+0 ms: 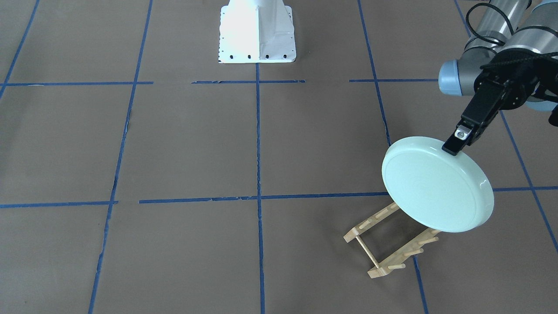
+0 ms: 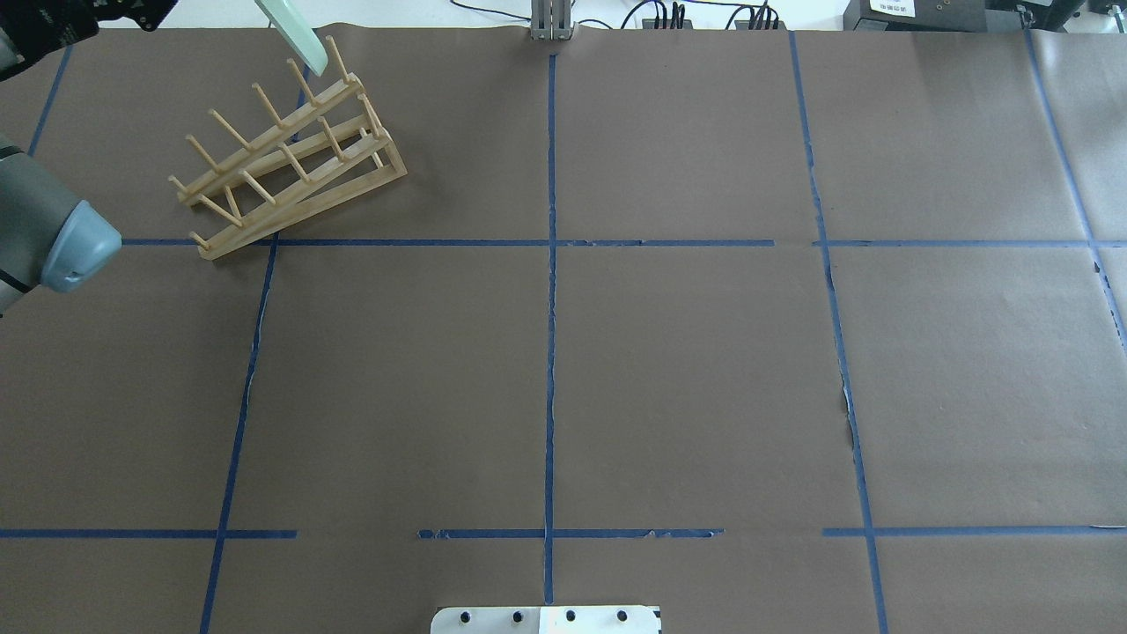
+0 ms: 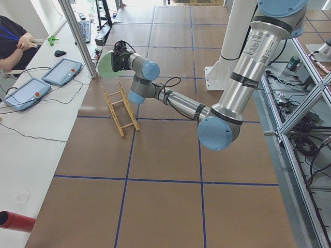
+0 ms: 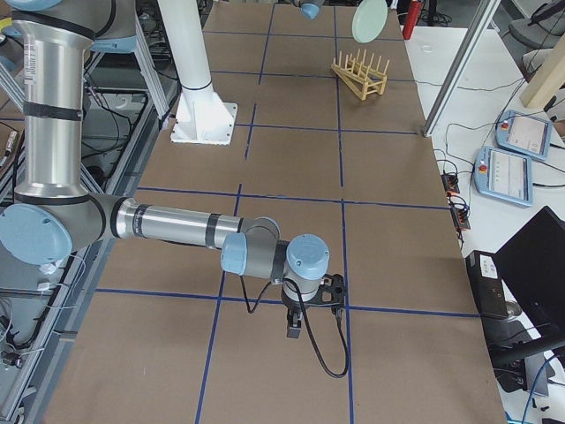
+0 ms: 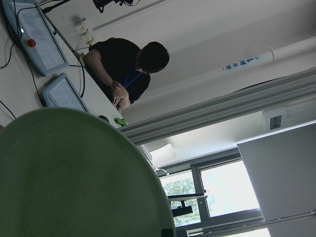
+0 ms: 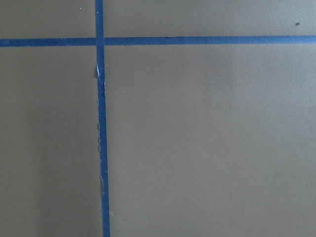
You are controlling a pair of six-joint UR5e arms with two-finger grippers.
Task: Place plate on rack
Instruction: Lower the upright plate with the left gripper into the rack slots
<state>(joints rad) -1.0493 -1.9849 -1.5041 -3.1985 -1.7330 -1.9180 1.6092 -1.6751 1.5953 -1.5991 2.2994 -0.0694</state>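
Note:
My left gripper (image 1: 454,146) is shut on the rim of the pale mint-green plate (image 1: 436,185). It holds the plate tilted on edge in the air, just above the far end of the wooden rack (image 1: 383,244). The rack stands on the table at the far left (image 2: 282,163), with only the plate's lower edge (image 2: 295,31) in the overhead view. The plate fills the lower left of the left wrist view (image 5: 74,173). My right gripper (image 4: 297,329) hangs low over the table, far from the rack. I cannot tell whether it is open or shut.
Brown paper with blue tape lines covers the table (image 2: 687,379). The white robot base (image 1: 257,32) stands at the table's robot side. An operator (image 3: 13,39) sits at a side desk with tablets (image 3: 62,71) beyond the rack. A metal post (image 3: 80,39) stands near the rack.

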